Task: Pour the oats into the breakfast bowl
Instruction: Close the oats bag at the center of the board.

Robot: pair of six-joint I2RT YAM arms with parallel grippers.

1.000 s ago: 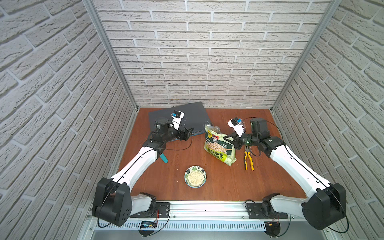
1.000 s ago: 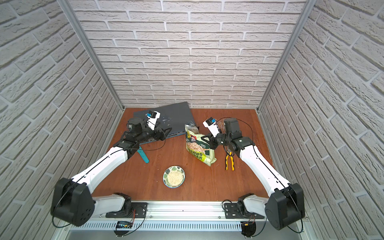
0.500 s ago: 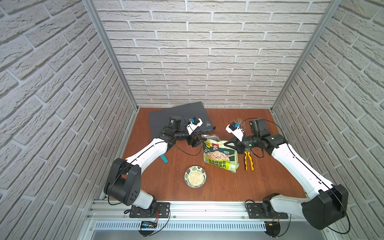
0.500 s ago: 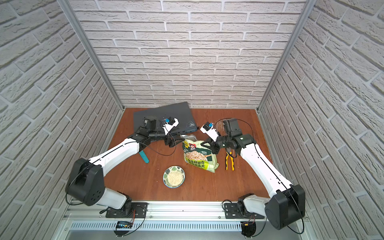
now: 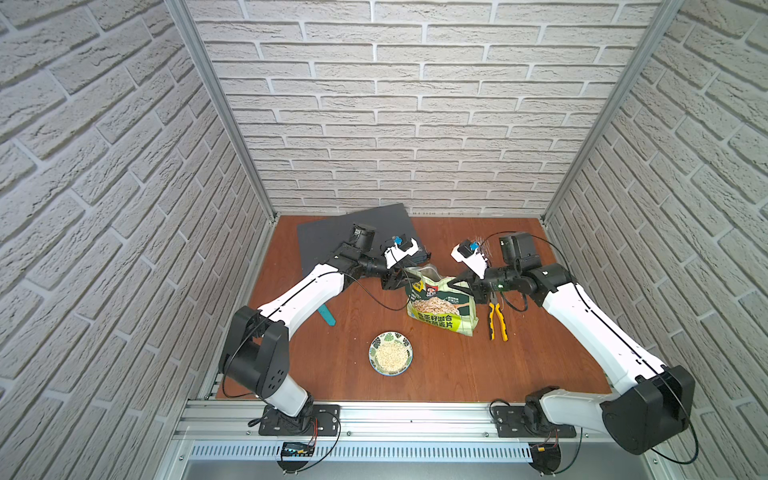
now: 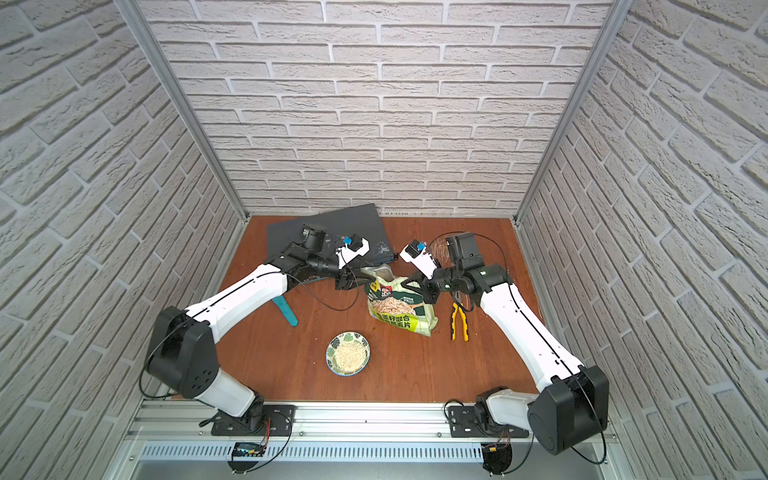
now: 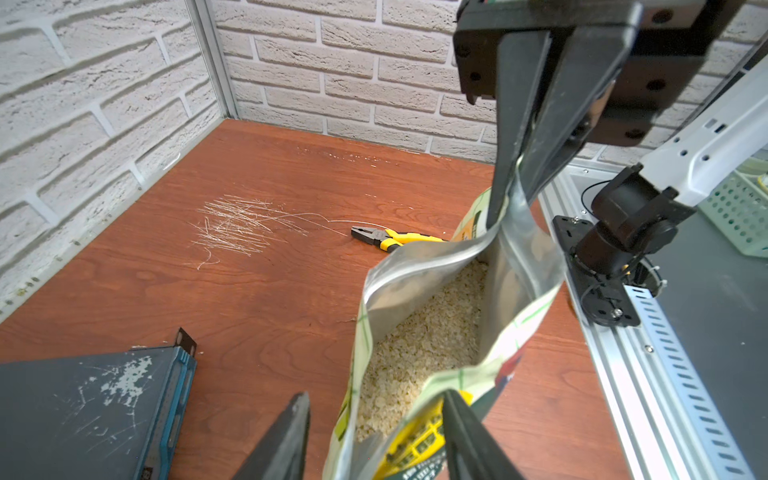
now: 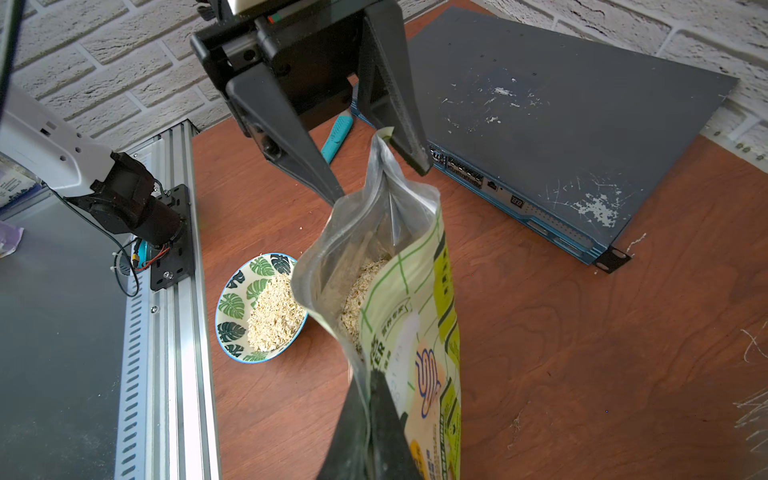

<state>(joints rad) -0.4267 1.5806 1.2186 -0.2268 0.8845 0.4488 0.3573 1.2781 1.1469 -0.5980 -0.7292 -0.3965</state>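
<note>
The green-and-lime checked pouch (image 5: 442, 305) (image 6: 401, 305) stands on the table with its mouth open, and oats (image 7: 424, 332) show inside it. My right gripper (image 8: 370, 378) (image 5: 459, 286) is shut on one top corner of the pouch. My left gripper (image 7: 376, 397) (image 5: 401, 280) straddles the opposite top corner; its fingers (image 7: 461, 428) stand apart, one against the pouch and the other clear of it. The breakfast bowl (image 5: 390, 353) (image 6: 348, 353), white with green leaves, sits in front of the pouch and holds a heap of oats (image 8: 274, 316).
Yellow-handled pliers (image 5: 496, 320) lie just right of the pouch. A flat dark grey metal box (image 5: 332, 237) fills the back left of the table. A teal tool (image 5: 327, 316) lies under the left arm. The aluminium rail (image 5: 395, 415) runs along the front edge.
My left arm has swung right to the pouch and its jaws have narrowed around the pouch's top corner. The right gripper has kept its hold, and the pouch has shifted slightly.
</note>
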